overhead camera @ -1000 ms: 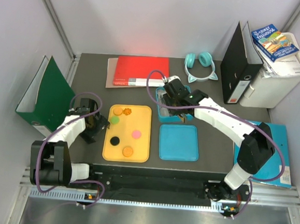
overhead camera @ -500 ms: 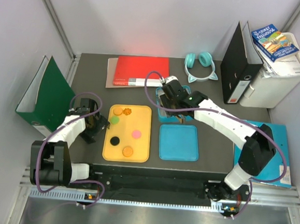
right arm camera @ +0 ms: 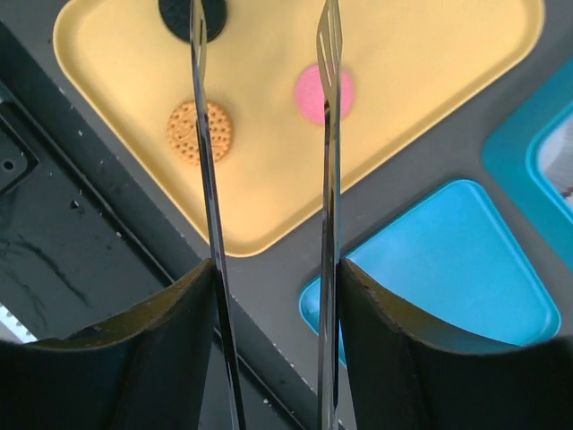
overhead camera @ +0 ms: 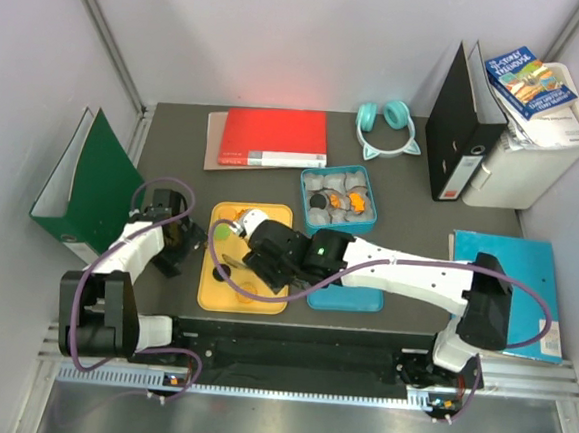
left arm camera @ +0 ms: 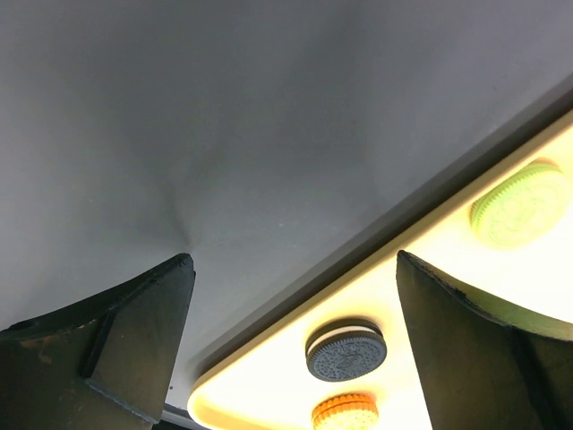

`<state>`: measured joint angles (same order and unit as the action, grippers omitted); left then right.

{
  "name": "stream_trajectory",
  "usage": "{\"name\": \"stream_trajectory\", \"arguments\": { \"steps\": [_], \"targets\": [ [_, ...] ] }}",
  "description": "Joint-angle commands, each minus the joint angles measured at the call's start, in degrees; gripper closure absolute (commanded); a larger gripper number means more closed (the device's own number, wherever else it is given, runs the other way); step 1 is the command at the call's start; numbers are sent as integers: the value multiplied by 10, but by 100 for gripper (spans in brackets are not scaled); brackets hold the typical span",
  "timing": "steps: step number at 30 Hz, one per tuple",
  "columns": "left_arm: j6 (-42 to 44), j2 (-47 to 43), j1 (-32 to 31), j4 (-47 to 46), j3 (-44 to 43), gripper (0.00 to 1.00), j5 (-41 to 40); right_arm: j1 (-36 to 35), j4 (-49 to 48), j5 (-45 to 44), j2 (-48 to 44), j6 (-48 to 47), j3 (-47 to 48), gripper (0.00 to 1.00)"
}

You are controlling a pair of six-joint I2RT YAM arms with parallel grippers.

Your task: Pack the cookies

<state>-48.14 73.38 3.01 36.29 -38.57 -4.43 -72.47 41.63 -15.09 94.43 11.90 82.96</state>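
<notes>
Readable text: none I can make out.
The book (overhead camera: 530, 83) cover's title and the red folder (overhead camera: 274, 138) label are too small for me.

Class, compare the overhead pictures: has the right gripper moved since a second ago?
Yes. The right gripper has swung from above the teal box toward the near left, and is now over the yellow tray.
</notes>
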Motion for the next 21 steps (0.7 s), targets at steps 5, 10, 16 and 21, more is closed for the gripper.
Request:
{"name": "stream_trajectory", "arguments": {
  "steps": [5,10,16,21],
  "targets": [
    [-6,-16,8,6,-12,2,-12,-45,-11,24,38,-15,40,43],
    [-6,-18,8,4,-6,2,-11,-58,-8,20,62,-21,57,42],
    [-5,-18,8,2,-3,2,-9,-58,-1,11,97,-35,84,42],
    [-4,-20,8,0,2,2,-7,-58,-2,5,118,-48,97,42]
  ]
}}
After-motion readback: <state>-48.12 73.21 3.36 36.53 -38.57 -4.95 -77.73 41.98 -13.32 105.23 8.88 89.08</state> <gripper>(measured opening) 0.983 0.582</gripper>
